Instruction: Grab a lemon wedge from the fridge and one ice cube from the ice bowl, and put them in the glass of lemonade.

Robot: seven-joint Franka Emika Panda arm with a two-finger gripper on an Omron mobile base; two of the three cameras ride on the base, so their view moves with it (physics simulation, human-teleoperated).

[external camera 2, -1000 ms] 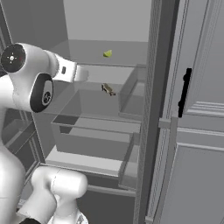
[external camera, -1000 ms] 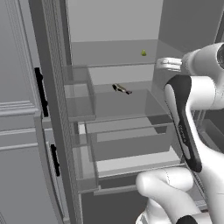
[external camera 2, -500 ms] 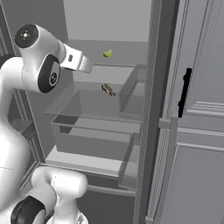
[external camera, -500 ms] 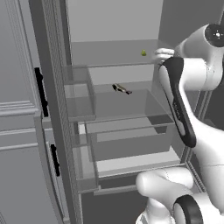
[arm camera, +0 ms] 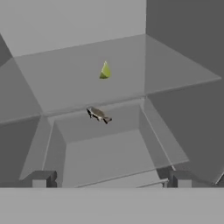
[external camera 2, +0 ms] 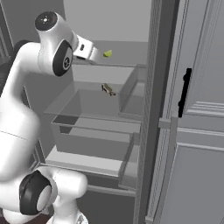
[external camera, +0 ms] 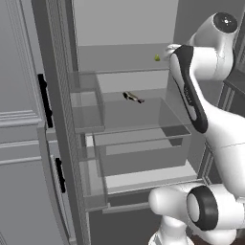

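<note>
The fridge [external camera: 62, 119] stands open, so the arm can reach in from the front. The lemon wedge [arm camera: 104, 70] sits on a clear shelf [arm camera: 65, 83] high up inside, well back from the shelf's front edge. It is a tiny yellow piece and it stands with its point up. In the right base view the lemon wedge [external camera 2: 107, 53] is just past the end of the white hand.

The gripper [arm camera: 109, 180] is wide open and holds nothing. Its two dark fingertips [arm camera: 41, 179] show at the bottom of the hand view, far apart, and the wedge is up ahead between them — still a good way off. I think the gripper is open like this so the small wedge can slip in between the fingers when the hand gets there.

A small dark item with a tan end [arm camera: 99, 115] lies lower down, on another clear shelf above a bin. It is not what the task wants, so the hand should go over it.

The arm is raised high, likely to get level with that top shelf. The wedge is not picked up yet — the hand probably has to go forward and close gently, since such a tiny piece could tip or slide away.
</note>
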